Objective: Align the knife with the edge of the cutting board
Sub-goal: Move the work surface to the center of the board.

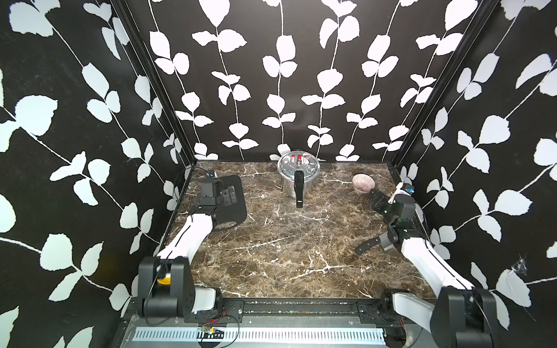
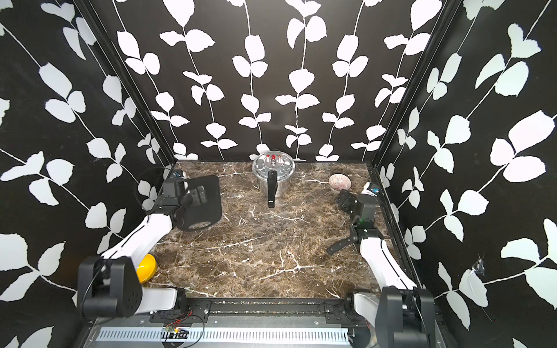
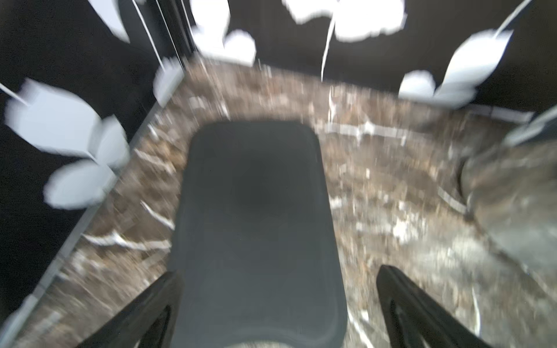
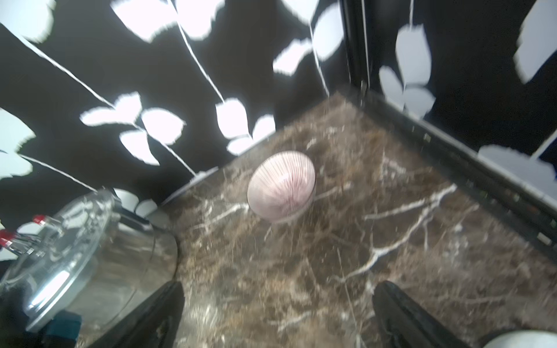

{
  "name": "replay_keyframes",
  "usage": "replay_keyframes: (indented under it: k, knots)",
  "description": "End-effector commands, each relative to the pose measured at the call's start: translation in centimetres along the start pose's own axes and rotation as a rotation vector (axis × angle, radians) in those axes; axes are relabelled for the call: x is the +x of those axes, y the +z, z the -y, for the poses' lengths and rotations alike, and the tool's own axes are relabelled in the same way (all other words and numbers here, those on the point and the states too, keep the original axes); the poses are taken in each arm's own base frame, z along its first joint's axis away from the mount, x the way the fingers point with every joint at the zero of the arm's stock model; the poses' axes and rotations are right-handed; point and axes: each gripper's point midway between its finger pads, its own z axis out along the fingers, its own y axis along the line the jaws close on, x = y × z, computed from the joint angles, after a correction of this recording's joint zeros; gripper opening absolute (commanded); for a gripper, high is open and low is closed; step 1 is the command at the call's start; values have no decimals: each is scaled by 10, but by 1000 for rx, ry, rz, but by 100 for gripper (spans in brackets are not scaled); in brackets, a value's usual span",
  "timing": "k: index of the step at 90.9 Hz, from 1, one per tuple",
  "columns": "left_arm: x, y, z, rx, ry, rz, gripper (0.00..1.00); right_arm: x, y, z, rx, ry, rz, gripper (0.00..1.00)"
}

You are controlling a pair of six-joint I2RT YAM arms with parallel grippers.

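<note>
While both wrist views are blurred, the tool states read clearly enough.

Left tool [image 3: 277, 301]: fingers [image 3: 144, 313] stand apart, nothing between them. It hangs over the cutting board [image 3: 256, 195]; whether it touches the board I cannot tell. In both top views the left tool [image 1: 230, 194] [image 2: 197, 194] sits over the left side of the board.

Right tool [image 4: 280, 301]: fingers [image 4: 407, 319] spread wide, holding nothing. In a top view the right tool [image 1: 373, 194] sits just beside a pink ribbed bowl [image 1: 362, 183], near the counter's far right corner.

Knife [image 1: 366, 245]: lies on the counter [image 1: 286, 256] at its right side, under the right arm. The black handle sticks out toward the counter's middle; the blade is mostly hidden by the arm. Neither tool touches it.

Cutting board [image 1: 238, 211]: flat on the far left of the counter, oval hole at its near end, well apart from the knife.

Steel pressure cooker [image 1: 297, 168]: far centre, lid on, long black handle pointing toward the near edge.

Yellow round object [image 2: 146, 268]: near left, partly behind the left arm's base.
</note>
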Motion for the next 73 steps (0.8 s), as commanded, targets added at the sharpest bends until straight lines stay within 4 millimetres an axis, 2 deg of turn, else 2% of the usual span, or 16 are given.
replay_keyframes:
  k: [1, 15, 32, 39, 56, 68, 73]
  knots:
    - [40, 6, 10, 67, -88, -169, 98, 16, 0, -23, -23, -24, -99, 99]
    - [76, 13, 18, 94, -159, -318, 98, 29, 0, -49, -69, -51, -157, 99]
    - [116, 22, 19, 81, -198, -434, 99, 52, 0, -76, -86, -164, -242, 100]
    - [125, 26, 22, 84, -198, -466, 98, 61, 0, -84, -94, -200, -280, 99]
    - [128, 38, 25, 82, -182, -487, 98, 78, -7, -102, -130, -247, -309, 99]
    - [141, 40, 32, 93, -193, -549, 98, 87, -10, -99, -123, -244, -325, 99]
    - [148, 37, 42, 109, -169, -564, 98, 88, -12, -98, -121, -245, -324, 100]
